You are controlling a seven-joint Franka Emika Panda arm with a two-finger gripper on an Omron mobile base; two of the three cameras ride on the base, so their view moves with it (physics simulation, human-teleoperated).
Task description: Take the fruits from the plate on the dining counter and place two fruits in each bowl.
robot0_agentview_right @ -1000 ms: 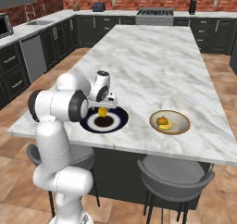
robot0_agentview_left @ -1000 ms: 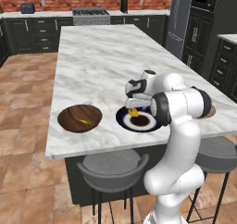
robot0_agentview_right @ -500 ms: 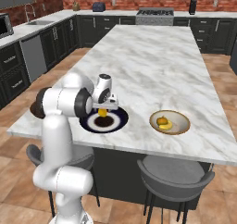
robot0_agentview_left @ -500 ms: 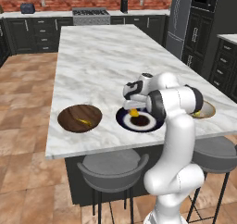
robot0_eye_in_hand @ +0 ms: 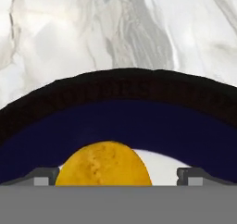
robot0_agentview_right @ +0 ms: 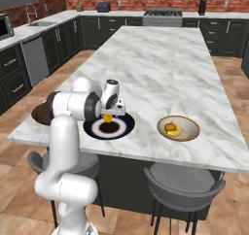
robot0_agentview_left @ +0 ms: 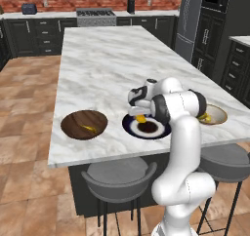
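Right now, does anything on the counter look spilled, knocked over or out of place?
Nothing stands out. One orange fruit sits on the plate, a banana lies in the brown bowl, and two fruits are in the tan bowl. Nothing lies loose on the marble.

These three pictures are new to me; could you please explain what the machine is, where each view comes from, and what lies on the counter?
It is a white robot arm in a simulated kitchen. Two cameras ride behind it, left and right; the third looks along its hand. On the marble counter lie a navy plate with one orange fruit, a brown bowl holding a banana, and a tan bowl with two fruits. The hand is open just above the orange fruit, a fingertip to each side, and holds nothing.
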